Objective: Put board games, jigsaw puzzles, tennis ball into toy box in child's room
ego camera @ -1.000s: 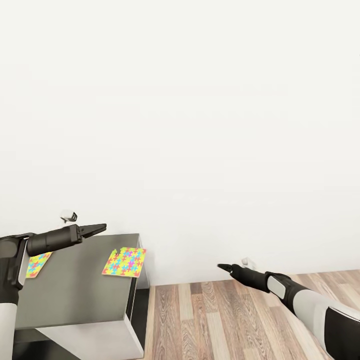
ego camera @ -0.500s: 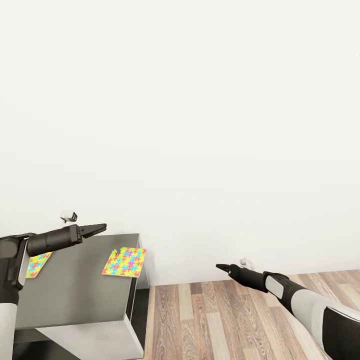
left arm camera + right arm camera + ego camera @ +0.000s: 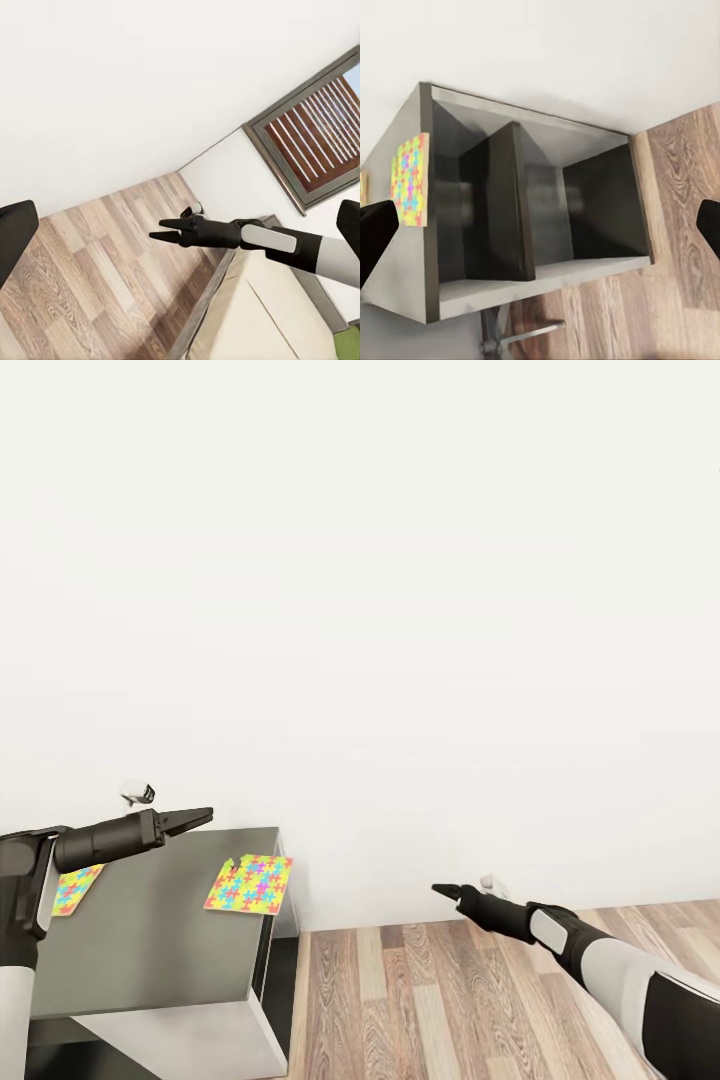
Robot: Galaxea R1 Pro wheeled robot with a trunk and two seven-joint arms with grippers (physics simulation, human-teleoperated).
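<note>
Two jigsaw puzzles are being observed lying flat on the dark grey side unit [image 3: 150, 950]: one puzzle [image 3: 249, 883] at its far corner by the wall, the other puzzle [image 3: 75, 888] partly hidden under the left arm. The left gripper [image 3: 200, 816] is being held above the unit, between the puzzles, fingers open and empty. The right gripper [image 3: 441, 891] is being held well apart, over the wooden floor [image 3: 450, 1000], fingers slightly parted, nothing grasped.

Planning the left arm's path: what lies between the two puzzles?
In the head view, only bare dark top between the puzzles; the left gripper hovers there.
</note>
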